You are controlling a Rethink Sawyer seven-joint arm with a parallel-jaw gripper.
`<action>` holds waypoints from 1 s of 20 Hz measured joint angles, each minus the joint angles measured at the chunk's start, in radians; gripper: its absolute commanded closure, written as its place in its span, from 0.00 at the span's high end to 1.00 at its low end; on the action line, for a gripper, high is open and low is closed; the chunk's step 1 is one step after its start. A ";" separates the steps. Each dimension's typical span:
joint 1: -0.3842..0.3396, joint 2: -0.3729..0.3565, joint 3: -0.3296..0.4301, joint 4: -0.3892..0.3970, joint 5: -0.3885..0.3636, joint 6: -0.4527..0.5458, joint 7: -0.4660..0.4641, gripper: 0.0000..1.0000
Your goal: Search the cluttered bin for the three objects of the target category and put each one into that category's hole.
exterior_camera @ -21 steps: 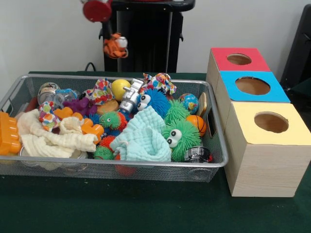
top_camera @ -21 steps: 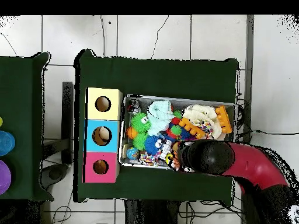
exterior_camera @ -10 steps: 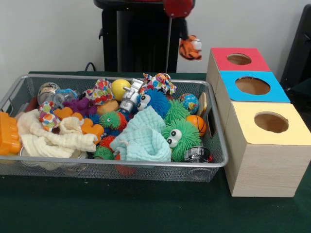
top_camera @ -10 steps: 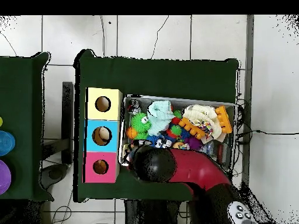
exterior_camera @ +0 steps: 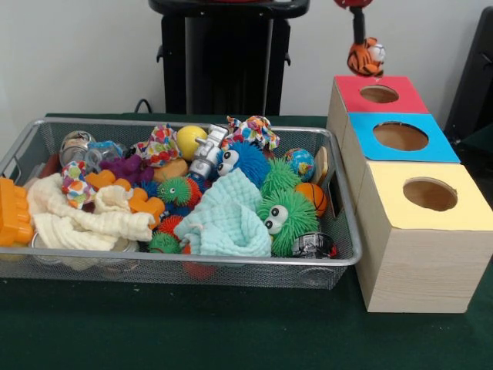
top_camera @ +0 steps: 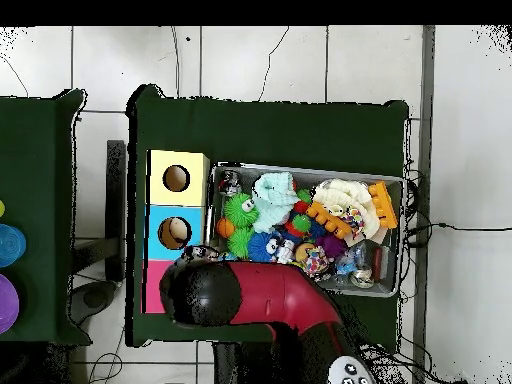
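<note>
Dark green cloth covers the table (exterior_camera: 192,331). A small plush tiger (exterior_camera: 365,58), orange and striped, is held clamped by the end effector (exterior_camera: 362,46), directly above the round hole of the red-topped wooden box (exterior_camera: 379,94). Well aside and lower, the wire-mesh bin (exterior_camera: 231,266) is packed with fuzzy, spiky toys.

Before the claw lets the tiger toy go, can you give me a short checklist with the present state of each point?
1. Tiger toy held off the table, hanging from the claw: ok.
2. Toy above the red box: ok; it hangs just left of the hole.
3. Toy centred over the red hole: not ok, slightly left.
4. Red hole free of blockage: ok in the front view.
5. Overhead check: cannot tell, the arm covers the red box.
6. Wire bin undisturbed: ok.
</note>
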 measured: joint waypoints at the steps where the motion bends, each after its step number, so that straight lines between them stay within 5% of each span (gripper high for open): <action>1: 0.010 -0.011 -0.005 0.000 0.008 0.005 0.013 0.00; 9: 0.058 -0.058 -0.048 0.000 0.036 0.012 0.075 0.00; 20: 0.088 0.016 -0.110 0.005 0.035 -0.130 0.082 0.00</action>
